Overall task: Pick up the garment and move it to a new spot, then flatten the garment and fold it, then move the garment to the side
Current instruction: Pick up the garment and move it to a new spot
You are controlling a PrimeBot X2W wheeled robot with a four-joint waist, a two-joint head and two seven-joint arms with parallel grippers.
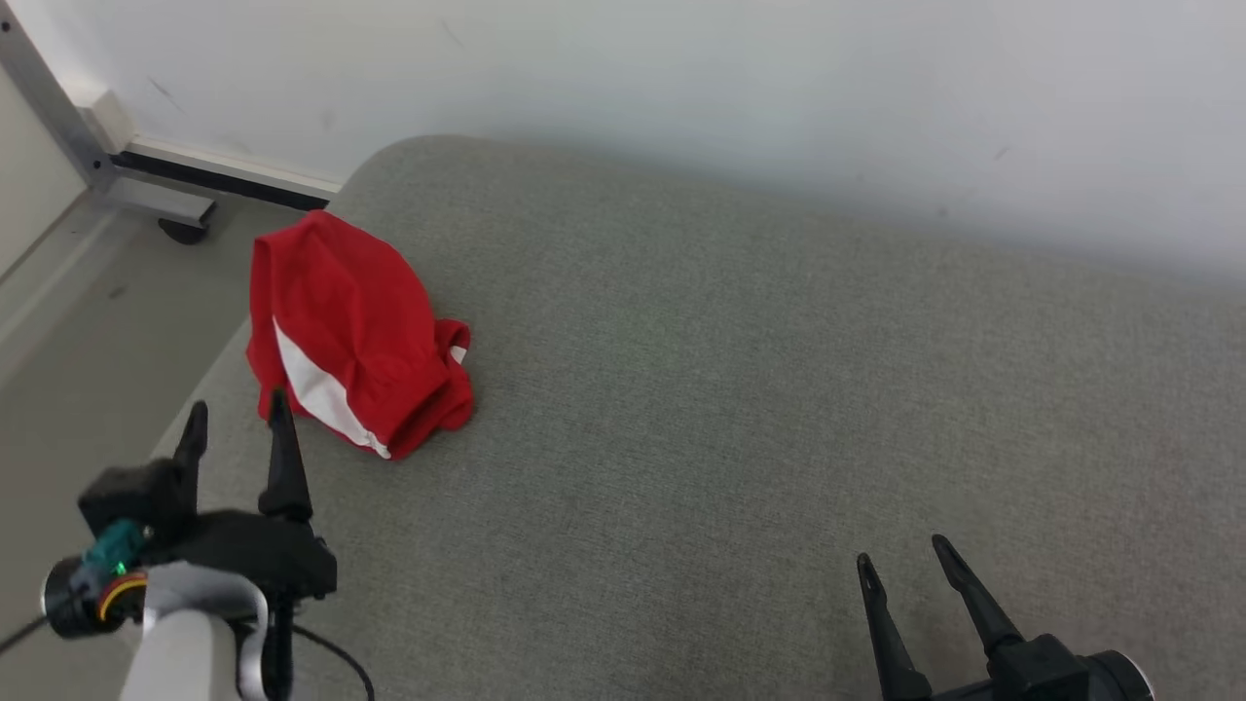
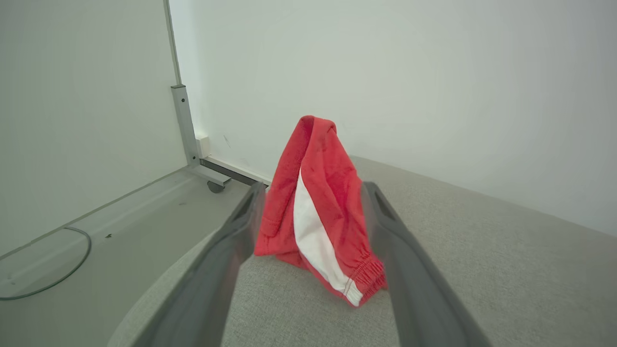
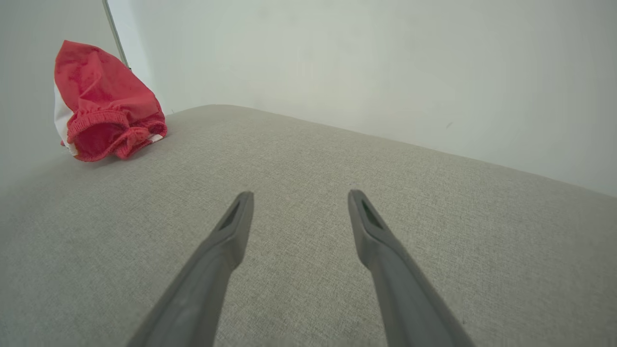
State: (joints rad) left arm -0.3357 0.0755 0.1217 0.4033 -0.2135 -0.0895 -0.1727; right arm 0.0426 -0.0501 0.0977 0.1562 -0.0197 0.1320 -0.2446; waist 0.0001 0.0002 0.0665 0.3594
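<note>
Left of centre in the head view, the garment (image 1: 346, 331) lies bunched on the surface (image 1: 740, 409), a grey woven top with a rounded corner at the upper left of the frame. It is red with a white stripe down one side, heaped into a peak rather than lying flat, and it sits close to the surface's left edge, just below that rounded corner. An elastic hem shows at its lower right end. Beyond the edge, the floor (image 1: 88, 360) fills the left side of the frame, and a metal post (image 1: 58, 117) with a dark caster at its foot stands in the upper left corner against the wall (image 1: 779, 88). The left gripper (image 1: 238, 403) is at the lower left, its two dark fingers spread apart and pointing up the frame at the garment, holding nothing. One fingertip overlaps the garment's lower left edge in the head view, but whether it touches the cloth I cannot tell. In the left wrist view the garment (image 2: 332, 202) stands at the centre of the frame, seen between the two fingers and past their tips, with the white stripe running down its middle. The right gripper (image 1: 901, 550) is at the lower right of the head view, well apart from the garment, its fingers also spread and empty above bare surface. In the right wrist view the garment (image 3: 106, 111) sits far off at the upper left.
</note>
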